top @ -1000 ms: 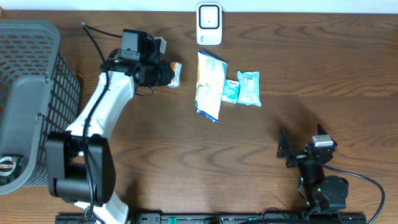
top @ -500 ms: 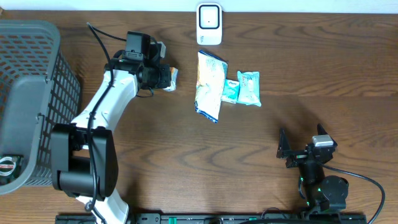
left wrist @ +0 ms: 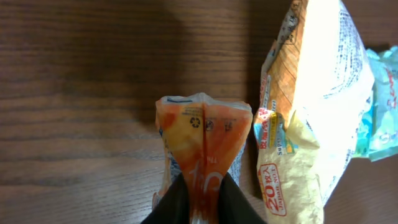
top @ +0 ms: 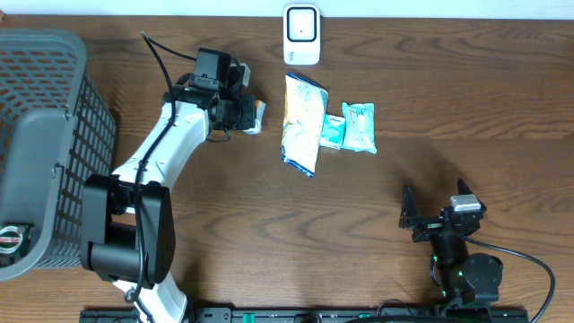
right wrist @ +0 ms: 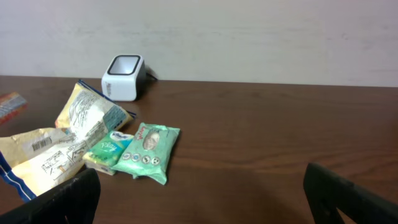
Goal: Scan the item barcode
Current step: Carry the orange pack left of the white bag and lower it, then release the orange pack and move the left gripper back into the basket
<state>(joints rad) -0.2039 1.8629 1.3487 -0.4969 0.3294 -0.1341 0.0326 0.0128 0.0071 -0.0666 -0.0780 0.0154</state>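
The left end effector (left wrist: 202, 200) is seen clamped on the lower end of an orange snack packet (left wrist: 202, 134). The packet is found over the wooden surface (top: 269, 233), just left of a large yellow bag (top: 300, 126) and apart from the white scanner (top: 302, 34) at the far edge. The right end effector (right wrist: 211, 199) is seen with its jaws spread wide, well apart from the goods.

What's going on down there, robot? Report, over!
Left gripper shut on small orange snack packet. Right gripper open, idle. White box-shaped scanner at far edge; large yellow plastic bag beside packet, path looks clear. Over.
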